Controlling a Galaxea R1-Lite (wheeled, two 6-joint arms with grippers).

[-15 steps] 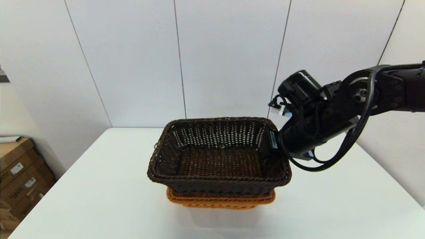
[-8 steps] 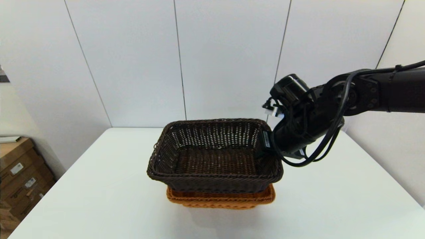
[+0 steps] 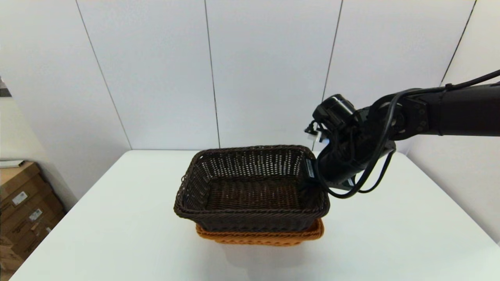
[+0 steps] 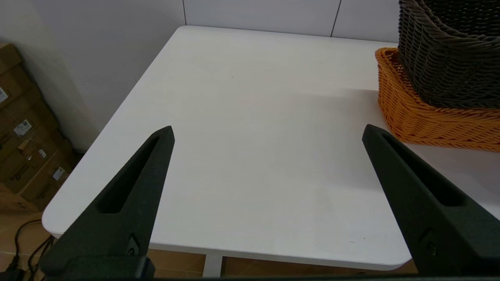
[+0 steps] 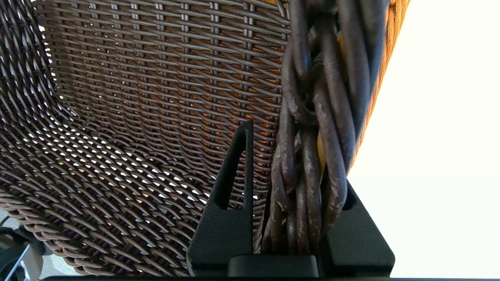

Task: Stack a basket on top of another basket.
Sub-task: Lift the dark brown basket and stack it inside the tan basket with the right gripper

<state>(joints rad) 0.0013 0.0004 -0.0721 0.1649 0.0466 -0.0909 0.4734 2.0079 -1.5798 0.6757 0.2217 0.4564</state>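
- The right gripper [image 3: 312,175] is clamped on the right-hand short rim of the dark brown basket [image 3: 250,191], with the arm reaching in from the right side of the head view.
- In the right wrist view, one black finger [image 5: 230,195] stands inside the basket wall and the other sits outside it, so that the thick rolled rim [image 5: 312,156] is pinched between them.
- The dark brown basket sits over the orange-tan basket [image 3: 259,236], with its bottom sunk inside the lower one's braided rim (only a strip of orange shows beneath it along the near side in the head view).
- Orange glows through the open weave of the dark basket's floor in the right wrist view, which places the tan basket directly underneath.
- Whether the dark basket's weight is fully on the tan one or partly borne by the gripper cannot be told.
- The orange-tan basket rests on the white table [image 3: 117,234], about the middle of it.
- The left gripper [image 4: 267,134] hangs off the table's near left corner, its two fingers spread wide with nothing between them; both baskets show at the edge of its view, well apart from it.
- Cardboard boxes [image 3: 23,203] stand on the floor to the left of the table.
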